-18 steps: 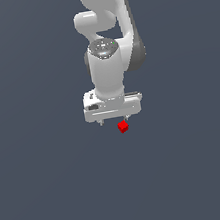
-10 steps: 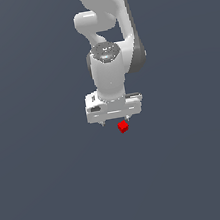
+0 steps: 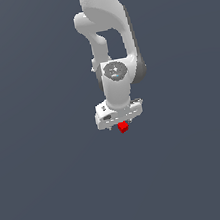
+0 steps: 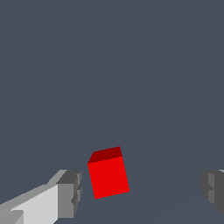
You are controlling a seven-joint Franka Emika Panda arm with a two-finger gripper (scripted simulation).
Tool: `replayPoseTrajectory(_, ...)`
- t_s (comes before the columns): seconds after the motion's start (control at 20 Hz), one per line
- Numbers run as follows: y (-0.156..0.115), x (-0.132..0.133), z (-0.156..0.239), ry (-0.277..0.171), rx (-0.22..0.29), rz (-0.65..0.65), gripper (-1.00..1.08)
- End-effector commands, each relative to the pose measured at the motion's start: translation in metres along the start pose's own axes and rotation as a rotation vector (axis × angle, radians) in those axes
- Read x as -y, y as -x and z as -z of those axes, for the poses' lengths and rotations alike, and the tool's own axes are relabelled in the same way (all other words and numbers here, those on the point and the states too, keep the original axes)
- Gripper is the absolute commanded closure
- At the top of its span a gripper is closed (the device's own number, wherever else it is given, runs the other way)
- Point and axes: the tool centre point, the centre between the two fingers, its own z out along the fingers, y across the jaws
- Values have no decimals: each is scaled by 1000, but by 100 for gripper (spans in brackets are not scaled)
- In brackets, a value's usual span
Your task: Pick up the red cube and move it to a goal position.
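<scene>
The red cube (image 3: 123,127) is tiny and bright red, and lies on the dark grey floor just under the white hand. In the wrist view the red cube (image 4: 108,174) sits between the two grey fingertips, close to one fingertip (image 4: 70,193) and well apart from the other (image 4: 213,190). My gripper (image 3: 121,122) is open and low around the cube, and no pad touches it. In the wrist view the gripper (image 4: 142,192) shows a wide gap. The fingers are mostly hidden behind the hand in the exterior view.
The white arm (image 3: 110,25) rises above the hand toward the top of the exterior view. The flat dark grey floor (image 3: 55,192) surrounds the cube, with no other object showing.
The hand has come down over the cube. The cube has stayed where it was. The jaws stay open.
</scene>
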Motion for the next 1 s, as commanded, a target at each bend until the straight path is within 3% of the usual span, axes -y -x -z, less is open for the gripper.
replayPoseTrajectory(0.0, 8, 9, -23, -3, 6, 64, -92)
replayPoseTrajectory(0.4, 26, 23, -71, -5, 20, 193, -92)
replayPoseTrajectory(0.8, 28, 24, -78, -3, 22, 210, -92)
replayPoseTrajectory(0.85, 28, 24, -78, -3, 22, 210, 108)
replayPoseTrajectory(0.95, 28, 24, -78, -3, 22, 210, 108)
